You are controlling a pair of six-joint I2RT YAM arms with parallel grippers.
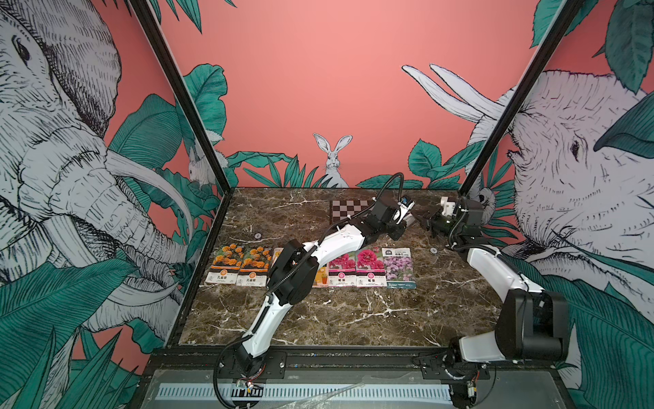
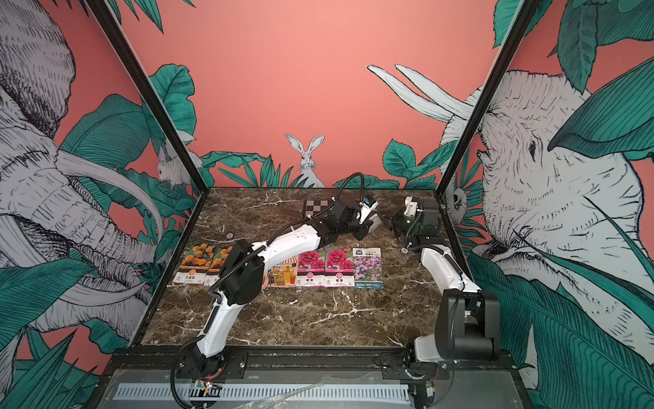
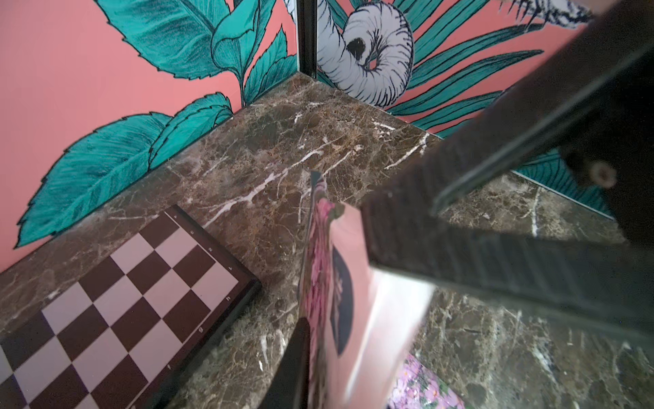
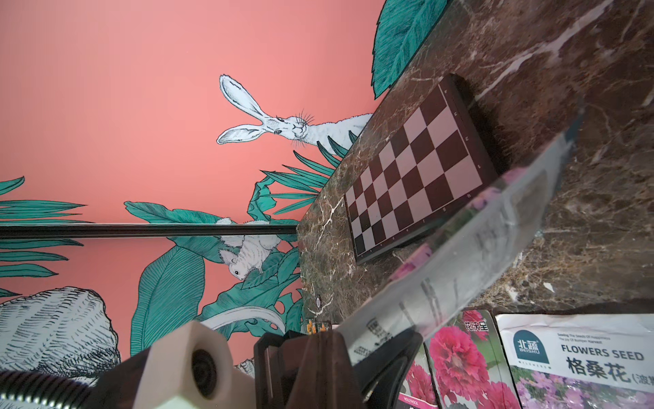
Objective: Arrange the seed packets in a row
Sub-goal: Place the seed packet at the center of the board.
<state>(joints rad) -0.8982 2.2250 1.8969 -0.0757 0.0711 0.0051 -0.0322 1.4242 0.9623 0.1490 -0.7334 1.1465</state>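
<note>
Two claws pinch one packet: the right claw (image 4: pixel 350 354) is clamped on one end of the held packet (image 4: pixel 477 255), and the left claw (image 3: pixel 336 283) looks closed on it too, a ribbed pad flat against one face and the other finger at the opposite face. The packet is held tilted, clear above the counter (image 1: pixel 354 318) toward its far right corner, just beside the chequered board (image 4: pixel 407 170). As I judge it, the danger is the handover. If the arms pull apart while both grip, the thin glossy sheet could crease or tear; if one lets go early, it may slide out and drop by the board. The left arm (image 1: pixel 339 240) also reaches over the row and could sweep it. About seven packets lie edge to edge across the counter's middle — the shop-front packets (image 2: pixel 281 272) partly hidden. Readable: "FLOWERS SEED", "BEISHU" and 格桑花 on the lilac packet (image 4: pixel 580 361), "HOLLYHOCK" on a magenta packet (image 4: pixel 421 382), 孔雀草 on the marigold packets (image 1: pixel 226 263).
</note>
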